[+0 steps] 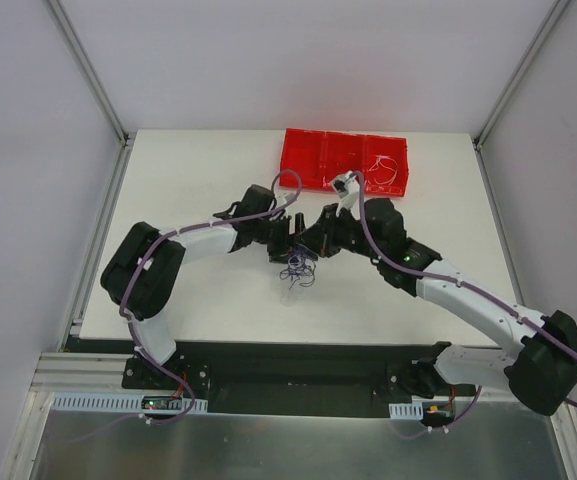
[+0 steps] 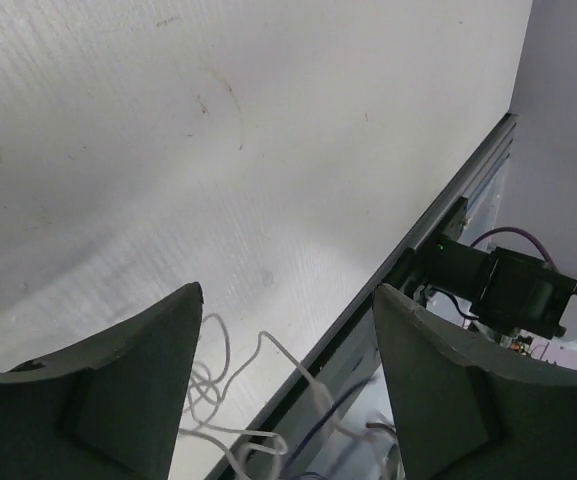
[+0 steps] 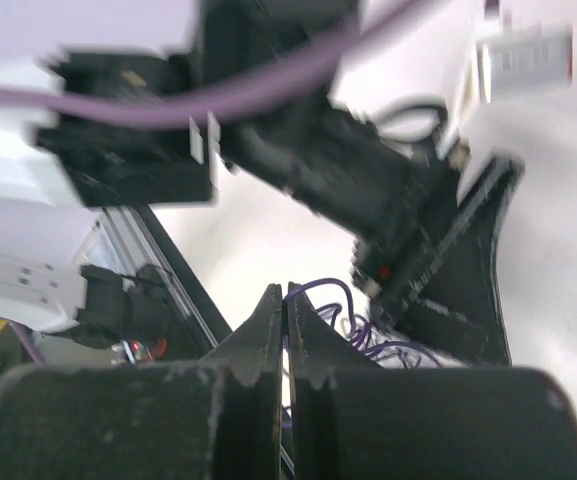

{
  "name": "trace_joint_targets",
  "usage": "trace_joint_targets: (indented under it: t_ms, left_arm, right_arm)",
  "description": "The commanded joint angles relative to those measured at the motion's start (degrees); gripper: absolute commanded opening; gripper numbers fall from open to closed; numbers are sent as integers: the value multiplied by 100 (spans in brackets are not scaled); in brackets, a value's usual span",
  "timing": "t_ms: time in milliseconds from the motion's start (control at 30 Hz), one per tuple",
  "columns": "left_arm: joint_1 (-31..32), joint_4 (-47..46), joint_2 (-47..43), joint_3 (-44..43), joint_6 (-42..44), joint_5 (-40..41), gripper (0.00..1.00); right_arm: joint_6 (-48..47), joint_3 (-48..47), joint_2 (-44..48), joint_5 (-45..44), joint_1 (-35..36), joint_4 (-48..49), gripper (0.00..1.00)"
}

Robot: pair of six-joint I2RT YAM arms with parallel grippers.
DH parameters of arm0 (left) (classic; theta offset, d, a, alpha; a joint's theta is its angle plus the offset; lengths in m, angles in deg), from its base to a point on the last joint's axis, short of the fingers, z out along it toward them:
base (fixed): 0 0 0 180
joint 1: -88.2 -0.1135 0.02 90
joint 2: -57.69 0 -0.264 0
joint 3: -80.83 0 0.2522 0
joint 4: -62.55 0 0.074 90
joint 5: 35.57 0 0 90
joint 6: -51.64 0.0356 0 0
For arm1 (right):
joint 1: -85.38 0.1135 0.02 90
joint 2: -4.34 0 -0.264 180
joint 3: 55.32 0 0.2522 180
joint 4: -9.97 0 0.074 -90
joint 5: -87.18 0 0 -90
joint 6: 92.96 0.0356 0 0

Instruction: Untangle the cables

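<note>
Two grippers meet tip to tip over the cables (image 1: 298, 268), a small dark clump hanging in the air (image 1: 198, 170) just below and to the near side of both sets of tips. The left gripper (image 2: 288, 295) is spread wide and holds nothing, with white loops (image 2: 230, 385) of wire lying between its fingers close to the palm. The right gripper (image 3: 286, 300) is pressed fully together with purple strands (image 3: 340, 305) curling just past its tips, at least one of them nipped; a red tray (image 1: 343, 160) sits beyond both.
</note>
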Motion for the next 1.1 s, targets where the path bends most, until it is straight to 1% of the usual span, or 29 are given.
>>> trace_joint_targets:
  t_ms: [0,167,267,300,367,433,567,600,633,667,700,767,800,867,933,967,1000,1067]
  left_arm:
    - [-117,-500,-396,351,-154,125,66]
    - [-381,-508,-1073,1028,109,591,57]
    - [-530,-534,-1364,1327,259,601,55]
    - [-557,-578,-1504,1423,285,592,57]
    - [-592,-780,-1864,1695,303,557,68]
    - [-592,-868,-2285,1846,381,574,76]
    - [-610,-912,-3164,2030,496,784,81]
    - [-636,-939,-3340,2083,479,890,81]
    - [-671,-1017,-3568,2162,435,969,76]
    - [-697,-1122,-3753,2276,382,1092,68]
    - [-715,-1324,-3990,2425,321,1162,64]
    - [-724,-1693,-4421,2698,233,1303,59]
    - [-724,-1790,-4667,2803,180,1365,59]
    - [-724,-1888,-4967,2935,110,1479,63]
    - [-724,-2054,-5178,3041,39,1427,80]
    - [-724,-2159,-5205,3041,30,1261,85]
    - [-724,-2230,-5136,2989,48,1034,88]
    - [-680,-2423,-4864,2779,74,402,89]
  right_arm:
    - [-138,-901,305,137,-42,-138,1]
    - [-252,-1569,437,129,-42,-534,1]
    - [-375,-2027,481,129,-51,-762,1]
    - [-401,-2202,481,129,-51,-832,1]
    - [-480,-2457,411,164,-51,-938,1]
    - [-559,-2660,323,190,-51,-1315,1]
    - [-577,-2775,288,252,-77,-1440,1]
    - [-569,-2801,288,261,-77,-1448,1]
    - [-568,-2836,288,287,-86,-1466,1]
    - [-551,-2871,279,304,-95,-1466,1]
    - [-533,-2906,279,339,-86,-1475,1]
    - [-507,-2950,279,401,-86,-1475,1]
    - [-498,-2968,279,410,-95,-1475,1]
    - [-507,-2986,297,384,-104,-1475,1]
    - [-516,-2995,314,357,-95,-1475,1]
    - [-498,-3003,323,366,-103,-1475,1]
    - [-489,-3029,323,384,-104,-1475,1]
    - [-481,-3047,332,401,-95,-1457,1]
